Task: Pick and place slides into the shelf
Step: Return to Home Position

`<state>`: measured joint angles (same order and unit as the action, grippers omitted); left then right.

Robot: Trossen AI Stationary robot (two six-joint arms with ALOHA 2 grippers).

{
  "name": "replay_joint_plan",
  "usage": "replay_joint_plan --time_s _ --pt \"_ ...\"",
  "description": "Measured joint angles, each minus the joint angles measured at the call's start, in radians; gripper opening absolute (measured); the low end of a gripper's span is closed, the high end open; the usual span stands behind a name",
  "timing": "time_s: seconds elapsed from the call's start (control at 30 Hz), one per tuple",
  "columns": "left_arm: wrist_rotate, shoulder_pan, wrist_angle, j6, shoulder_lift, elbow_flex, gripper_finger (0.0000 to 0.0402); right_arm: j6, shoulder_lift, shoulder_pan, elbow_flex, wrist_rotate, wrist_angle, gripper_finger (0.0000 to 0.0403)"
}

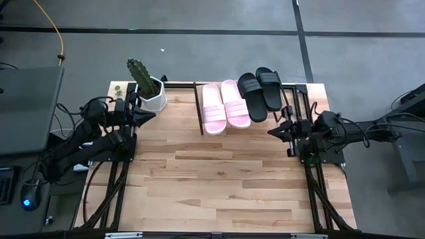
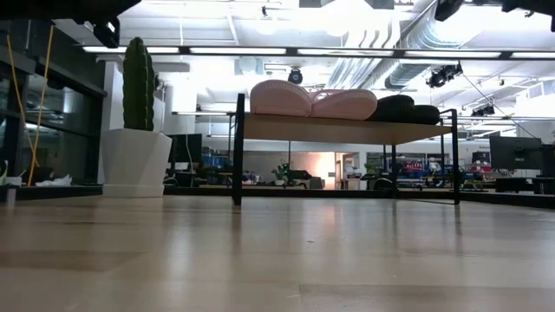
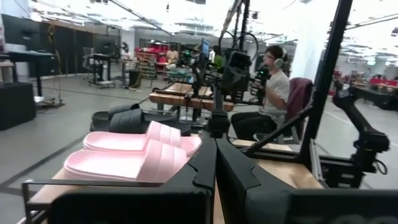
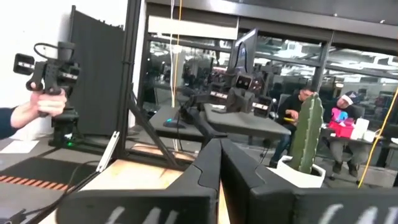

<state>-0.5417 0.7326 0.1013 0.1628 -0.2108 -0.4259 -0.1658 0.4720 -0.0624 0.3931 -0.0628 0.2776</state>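
Two pale pink slides point(image 1: 224, 106) and two black slides point(image 1: 261, 93) lie side by side on the wooden shelf point(image 1: 199, 126) at the table's far side, soles down. The low view shows the pink slides point(image 2: 312, 101) and black slides point(image 2: 403, 110) on the plank point(image 2: 347, 130). They also show in the left wrist view point(image 3: 134, 152). My left gripper point(image 1: 151, 115) is shut and empty at the left, beside the plant pot. My right gripper point(image 1: 271, 132) is shut and empty at the right, near the shelf's right end.
A cactus in a white pot point(image 1: 149, 89) stands at the far left, next to the shelf's left end. The bare butcher-block tabletop point(image 1: 219, 179) stretches toward the near edge. People sit beyond the table point(image 3: 273, 93), and a hand holds a device point(image 4: 43, 102).
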Motion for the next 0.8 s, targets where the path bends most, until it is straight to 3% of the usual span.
replay_joint_plan --time_s 0.33,0.6,0.8 --pt "-0.06 0.0 -0.006 0.0 -0.001 0.0 0.0001 0.008 0.006 0.0 0.0 -0.015 0.01 0.0" --pt "0.036 0.0 0.025 -0.012 -0.001 0.003 0.0001 0.037 0.02 0.0 0.0 0.03 -0.027 0.0" --pt "0.145 0.0 -0.021 -0.01 -0.001 0.101 0.0 0.029 0.094 0.001 0.0 0.036 -0.022 0.0"
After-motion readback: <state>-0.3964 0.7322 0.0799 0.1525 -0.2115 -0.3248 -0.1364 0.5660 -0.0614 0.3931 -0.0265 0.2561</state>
